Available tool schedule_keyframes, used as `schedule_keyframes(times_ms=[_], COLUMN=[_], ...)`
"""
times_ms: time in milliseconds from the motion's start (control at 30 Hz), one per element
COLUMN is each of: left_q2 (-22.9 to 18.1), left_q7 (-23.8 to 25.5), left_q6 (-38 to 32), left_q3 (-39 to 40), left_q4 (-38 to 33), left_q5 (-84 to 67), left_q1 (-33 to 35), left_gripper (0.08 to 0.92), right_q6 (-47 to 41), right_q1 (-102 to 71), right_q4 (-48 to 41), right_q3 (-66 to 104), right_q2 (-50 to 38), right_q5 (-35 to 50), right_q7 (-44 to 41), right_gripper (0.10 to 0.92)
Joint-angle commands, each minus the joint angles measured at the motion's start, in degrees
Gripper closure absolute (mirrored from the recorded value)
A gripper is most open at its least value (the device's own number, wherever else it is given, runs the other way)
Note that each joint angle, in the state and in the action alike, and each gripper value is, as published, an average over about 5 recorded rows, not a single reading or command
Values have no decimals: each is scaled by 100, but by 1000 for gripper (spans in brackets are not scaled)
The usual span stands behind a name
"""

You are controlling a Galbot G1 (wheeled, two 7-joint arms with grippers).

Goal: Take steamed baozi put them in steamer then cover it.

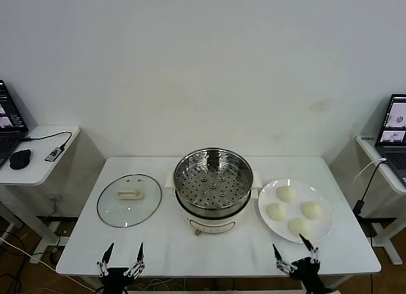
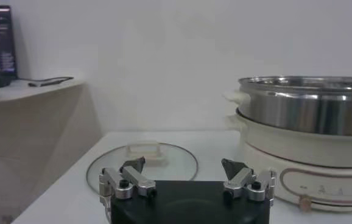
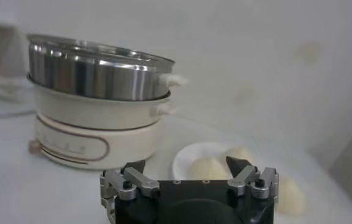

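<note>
Left gripper (image 1: 122, 257): hung at the near edge of the table (image 1: 158, 246), on the robot's left, fingers spread wide and holding nothing; in its wrist view the open fingertips (image 2: 133, 165) framed the cover beyond them.

Right gripper (image 1: 294, 254): hung at the near edge on the robot's right, just in front of the plate, fingers likewise spread and empty.

Cover (image 1: 129, 200): lay flat on the table to the left of the steamer, its cream handle (image 1: 130, 194) upward, apart from the pot.

Steamer (image 1: 213, 187): stood at the middle of the table, uncovered, its perforated tray (image 1: 212, 191) bare of any bun.

Steamed baozi (image 1: 285, 193): four buns lay on the white plate (image 1: 269, 223) to the right of the steamer, none lifted.

Progress: judged from the layout, nothing of the task was done yet; all four buns remained to be carried into the pot, and the cover remained to be set on afterwards.

Likely first step: the right gripper stood nearest the plate and seemed best placed to take a bun.

Hidden or unclear: both arms were cut off by the lower frame edge in the head view; in the right wrist view the buns (image 3: 209, 168) were partly masked by the gripper body, and not all four could be counted there.

Surroundings: side desks carried laptops at either edge of the room.
</note>
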Motion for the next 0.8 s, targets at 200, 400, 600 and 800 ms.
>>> schedule_keyframes(times_ms=[200, 400, 600, 800], left_q2=[142, 197, 196, 171], left_q7=[48, 106, 122, 125], left_q6=[400, 485, 489, 489], left_q3=[-33, -69, -95, -122], left_q4=[35, 90, 127, 124], left_q5=[566, 628, 635, 669], left_q1=[-311, -405, -422, -397], left_gripper=[177, 177, 177, 177], right_q6=[-512, -901, -711, -453], right_q1=[1111, 2236, 3953, 6435], right_q4=[-391, -948, -1960, -3071], right_q3=[405, 23, -1380, -3790], right_q2=[-1563, -2998, -3902, -3981], right_q5=[-1514, -1602, -1250, -901], right_q7=[-920, -2204, -3394, -4438], right_gripper=[203, 203, 203, 203])
